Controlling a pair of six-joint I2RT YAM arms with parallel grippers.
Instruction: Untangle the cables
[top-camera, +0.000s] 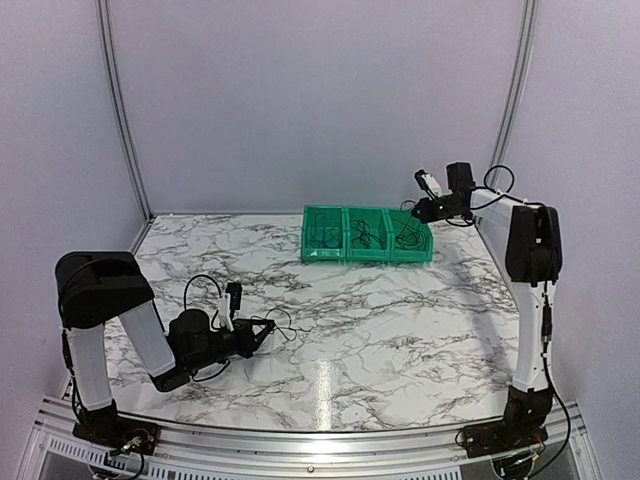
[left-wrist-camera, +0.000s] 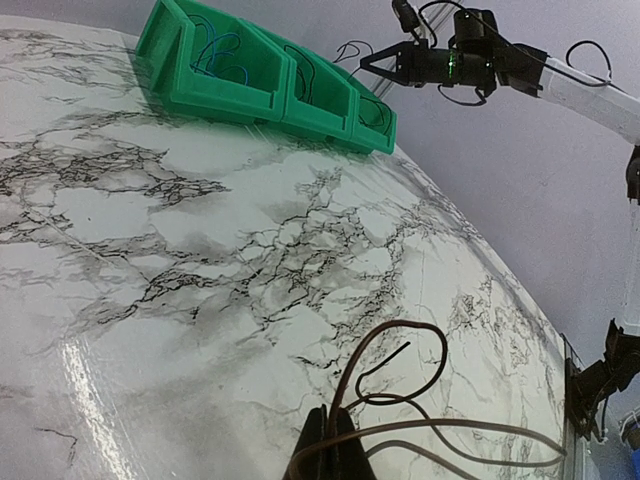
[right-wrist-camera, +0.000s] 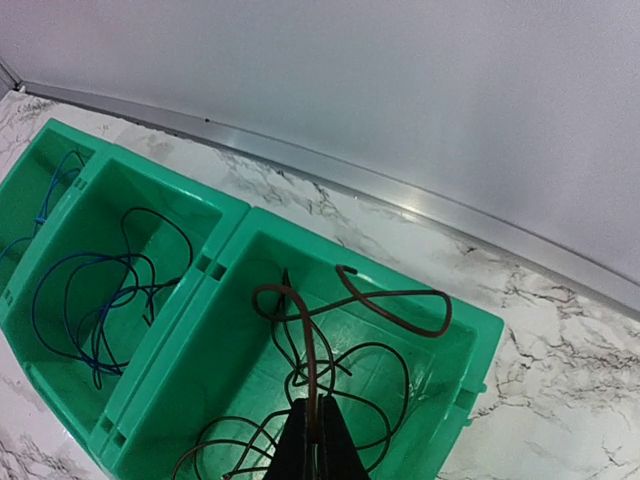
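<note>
**Desk.** The marbled desk (top-camera: 400, 330) carries three green bins (top-camera: 366, 256) set wall to wall in a row along its far edge, toward the far-right corner. An aluminium rail (right-wrist-camera: 400, 196) runs behind them at the foot of the back wall.

**Left claw** (left-wrist-camera: 335, 445). It sits low over the desk, toward the near-left corner. Its jaws are pinched together on cable A (left-wrist-camera: 392, 325), a thin brown wire. From the grip, the wire runs out in loose loops that hang above the bare marble just ahead of the claw, toward the desk's centre. A thicker black lead (top-camera: 200, 285) belonging to the arm arches over the wrist behind the claw.

**Right claw** (right-wrist-camera: 312, 445). It hangs above the bin nearest the right edge. Its jaws are closed tight on cable B (right-wrist-camera: 308, 350), a thin brown wire. The wire drops from the fingertips into that bin and joins a heap of overlapping dark loops on the bin floor. One loop rises toward the bin's far wall.

**Surroundings.** The shared wall (right-wrist-camera: 200, 300) separates this bin from the middle one. Blue cables (right-wrist-camera: 110, 300) lie coiled in the middle bin, and more blue wire shows in the third bin. The two arms are well apart.
</note>
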